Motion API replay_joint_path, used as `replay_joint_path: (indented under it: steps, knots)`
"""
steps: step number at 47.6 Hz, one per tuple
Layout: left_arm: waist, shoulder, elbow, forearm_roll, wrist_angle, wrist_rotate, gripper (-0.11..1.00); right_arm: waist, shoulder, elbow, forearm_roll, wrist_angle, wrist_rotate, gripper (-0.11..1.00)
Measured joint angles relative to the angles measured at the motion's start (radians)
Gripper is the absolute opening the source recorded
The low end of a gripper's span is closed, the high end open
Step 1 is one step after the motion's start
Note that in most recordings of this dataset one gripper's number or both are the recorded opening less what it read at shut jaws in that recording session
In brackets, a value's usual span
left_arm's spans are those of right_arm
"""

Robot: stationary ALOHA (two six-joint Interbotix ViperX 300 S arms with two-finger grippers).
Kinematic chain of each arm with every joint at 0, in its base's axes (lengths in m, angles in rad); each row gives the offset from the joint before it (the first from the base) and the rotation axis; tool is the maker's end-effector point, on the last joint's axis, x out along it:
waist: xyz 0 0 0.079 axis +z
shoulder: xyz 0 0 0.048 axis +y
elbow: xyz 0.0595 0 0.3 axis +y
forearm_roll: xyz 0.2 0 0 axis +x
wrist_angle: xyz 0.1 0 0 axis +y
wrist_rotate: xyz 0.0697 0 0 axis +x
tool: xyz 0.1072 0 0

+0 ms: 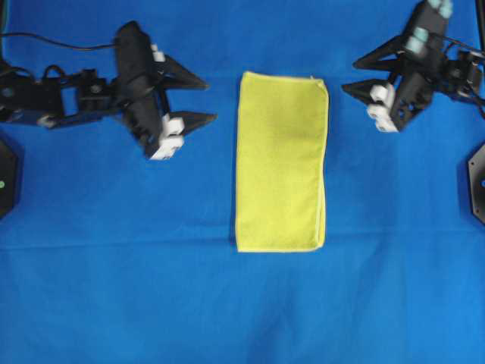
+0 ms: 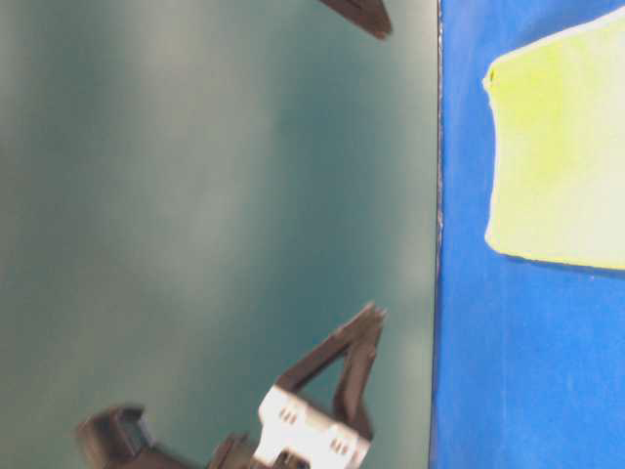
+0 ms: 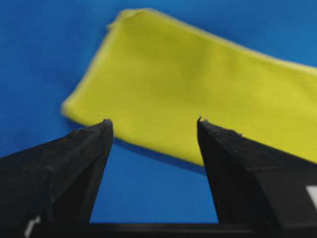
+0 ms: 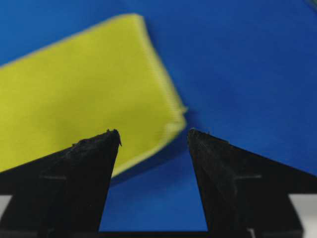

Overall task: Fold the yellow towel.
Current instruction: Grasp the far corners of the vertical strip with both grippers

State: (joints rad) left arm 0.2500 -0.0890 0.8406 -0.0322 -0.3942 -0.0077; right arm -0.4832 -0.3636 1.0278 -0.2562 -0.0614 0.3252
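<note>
Overhead only, whole yellow towel [image 1: 281, 161]

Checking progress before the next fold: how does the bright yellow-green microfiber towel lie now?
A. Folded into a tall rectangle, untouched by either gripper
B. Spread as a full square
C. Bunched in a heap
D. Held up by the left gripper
A: the yellow-green microfiber towel lies flat as a rectangle, with the left gripper and right gripper both open beside it.
</note>
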Motion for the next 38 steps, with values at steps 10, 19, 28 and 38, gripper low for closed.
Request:
replay_joint_path:
  steps: [10,19,28,38]
  knots:
    - [0.064,0.175,-0.107,0.000,0.000,0.020,0.66,-0.029,0.193,-0.094,-0.043,0.011,-0.005,0.61]
    - [0.080,0.331,-0.199,0.000,-0.014,0.018,0.66,-0.038,0.353,-0.160,-0.061,0.011,-0.003,0.61]
    - [0.107,0.453,-0.265,0.000,-0.018,0.018,0.66,-0.052,0.454,-0.204,-0.069,0.002,-0.003,0.61]
    - [0.132,0.482,-0.278,0.002,-0.023,0.023,0.57,-0.058,0.497,-0.224,-0.080,-0.018,-0.003,0.51]
